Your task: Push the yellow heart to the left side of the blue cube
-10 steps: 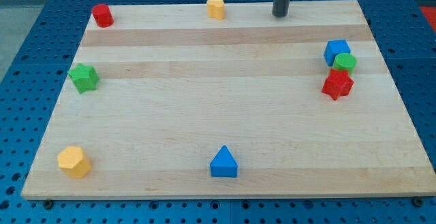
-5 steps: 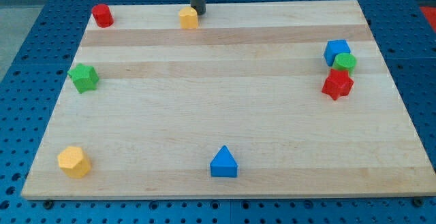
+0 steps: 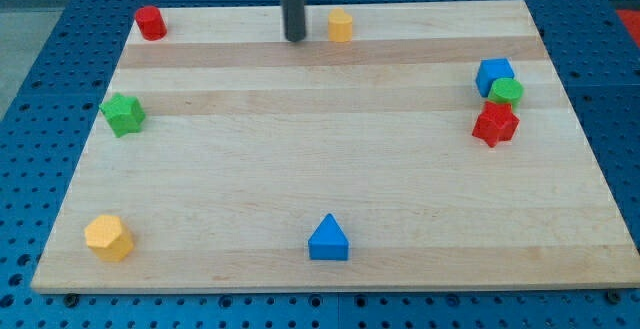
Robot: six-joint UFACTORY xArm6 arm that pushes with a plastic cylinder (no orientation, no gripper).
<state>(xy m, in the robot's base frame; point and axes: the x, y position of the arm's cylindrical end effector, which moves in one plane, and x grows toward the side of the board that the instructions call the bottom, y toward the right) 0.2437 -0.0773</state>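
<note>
The yellow heart (image 3: 341,25) lies near the board's top edge, a little right of centre. My tip (image 3: 295,39) stands just to its left, a short gap apart from it. The blue cube (image 3: 494,74) sits far off at the view's right, with a green block (image 3: 507,92) touching its lower right corner and a red star-like block (image 3: 495,124) just below them.
A red cylinder (image 3: 150,22) is at the top left. A green star (image 3: 123,114) is at the left edge. A yellow hexagonal block (image 3: 108,237) is at the bottom left. A blue triangle (image 3: 328,238) is at the bottom centre. The wooden board (image 3: 330,169) lies on a blue pegboard.
The yellow heart was pushed left, then moved right to right of centre. My tip swept from the top right to the left and now stands left of the heart, slightly lower.
</note>
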